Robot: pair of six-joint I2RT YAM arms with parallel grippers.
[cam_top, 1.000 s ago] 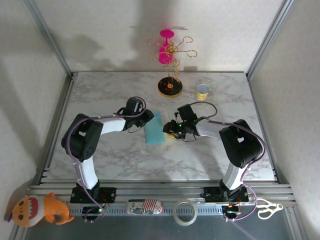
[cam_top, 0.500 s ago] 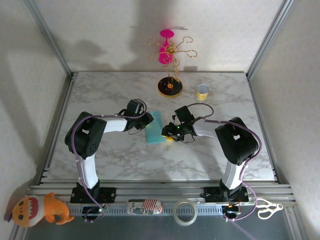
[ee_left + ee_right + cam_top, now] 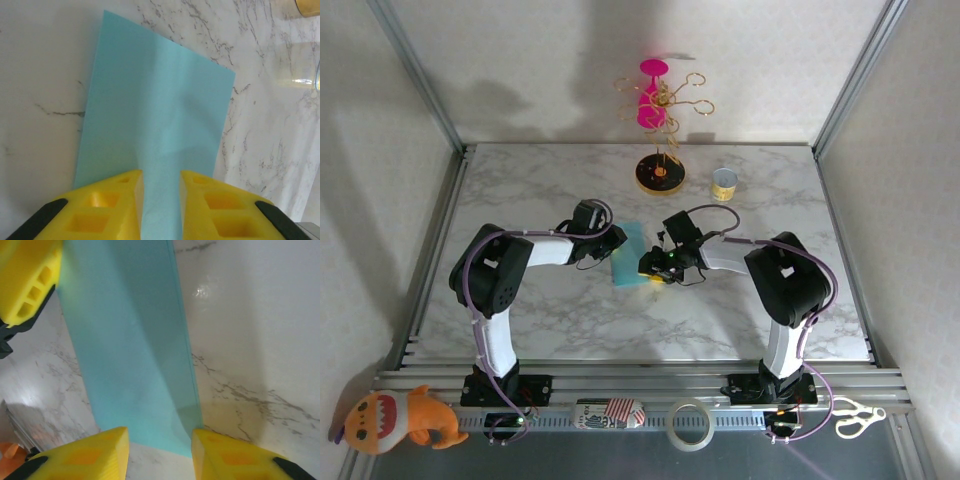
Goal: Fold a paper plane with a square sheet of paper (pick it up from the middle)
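Marble table [image 3: 570, 310], teal paper sheet [image 3: 630, 256] lying flat just arm-side of the round stand base [image 3: 660, 175]. Left gripper [image 3: 161, 175] jaws are slightly parted over one edge, can't tell if they're pinching. Right gripper [image 3: 160, 437] jaws are open, straddling the near edge.

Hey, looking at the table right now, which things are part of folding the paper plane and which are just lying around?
For the job:
- square sheet of paper
- left gripper
- right gripper

Just lying about:
- hook stand
- pink glass
- yellow can
- tape roll
- scissors
- plush toy
- striped pouch
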